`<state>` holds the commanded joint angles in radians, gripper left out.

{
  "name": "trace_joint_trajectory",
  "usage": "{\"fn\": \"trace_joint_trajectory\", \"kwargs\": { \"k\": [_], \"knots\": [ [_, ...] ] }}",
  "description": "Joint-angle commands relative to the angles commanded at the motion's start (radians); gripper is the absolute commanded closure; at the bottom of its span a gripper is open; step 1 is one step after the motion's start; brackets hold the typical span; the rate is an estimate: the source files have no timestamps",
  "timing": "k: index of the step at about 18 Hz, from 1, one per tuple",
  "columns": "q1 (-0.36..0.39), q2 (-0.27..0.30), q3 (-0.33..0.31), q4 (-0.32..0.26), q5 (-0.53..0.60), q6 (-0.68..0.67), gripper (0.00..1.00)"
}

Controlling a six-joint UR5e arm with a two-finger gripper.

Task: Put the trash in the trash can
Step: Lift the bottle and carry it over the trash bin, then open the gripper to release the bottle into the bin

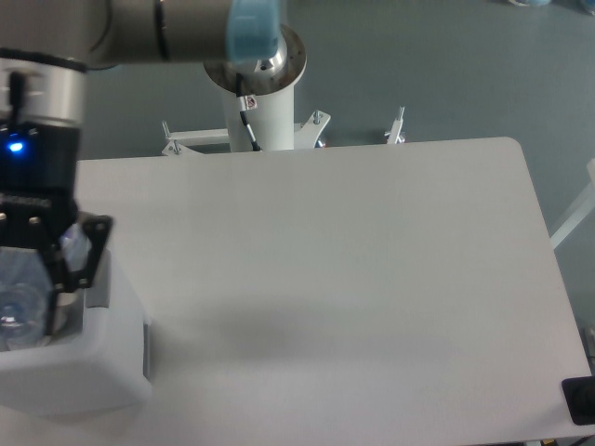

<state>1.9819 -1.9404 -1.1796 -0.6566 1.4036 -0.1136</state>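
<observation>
Over the trash can (102,376) at the table's front-left corner: clear plastic bottle (20,302), pinched between the black fingers of the gripper (33,297), hanging above the bin's open mouth with its rounded end facing the camera (label and cap not discernible in the blur). Jaws closed on the bottle's body, one black finger (84,251) visible on its right side, against the bin's inner wall. White bin only partly visible, its thick front wall and rounded right corner showing below the gripper; contents hidden behind the bottle and gripper. Above, the wrist with a lit blue indicator (13,145), then the silver-grey arm (139,28) reaching in from the top, a pale blue joint cap (253,26) near the white mounting pedestal (265,102) behind the table's rear edge. White table (353,279) stretching to the right. Black object (580,400) at the front-right corner.
</observation>
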Motion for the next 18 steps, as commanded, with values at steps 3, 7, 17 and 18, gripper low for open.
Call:
{"fn": "trace_joint_trajectory", "kwargs": {
  "k": [3, 7, 17, 18],
  "knots": [
    [-0.006, -0.011, 0.001, 0.006, 0.000, 0.034, 0.39],
    [-0.009, -0.029, -0.005, 0.022, -0.002, 0.080, 0.37],
    [-0.005, -0.034, -0.015, 0.025, 0.005, 0.135, 0.00],
    [0.009, -0.029, -0.020, 0.023, 0.008, 0.135, 0.00]
  ]
}}
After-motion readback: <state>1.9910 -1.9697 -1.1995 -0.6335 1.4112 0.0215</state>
